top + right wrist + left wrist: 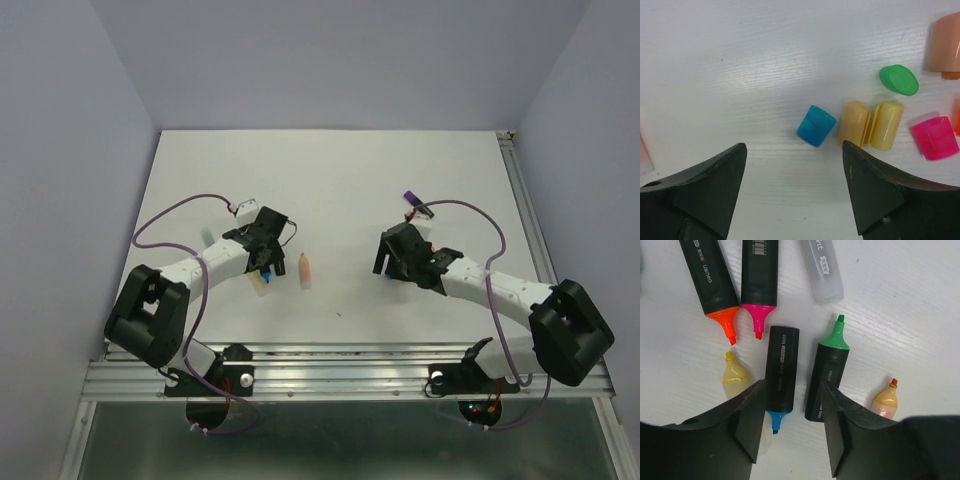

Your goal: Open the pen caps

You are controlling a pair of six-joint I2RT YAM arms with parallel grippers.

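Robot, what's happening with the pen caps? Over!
Both grippers open, empty. Caps off, loose under right gripper. Uncapped markers under left gripper. Nothing blocking.

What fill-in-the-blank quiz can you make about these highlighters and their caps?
1. Only one black highlighter points its tip away from the left fingers; that tip is ____.
2. The cap closest to the gap between the right fingers is ____.
3. Side by side with the orange-tipped highlighter lies a neighbouring highlighter with a ____ tip.
Missing words: green, blue, pink.
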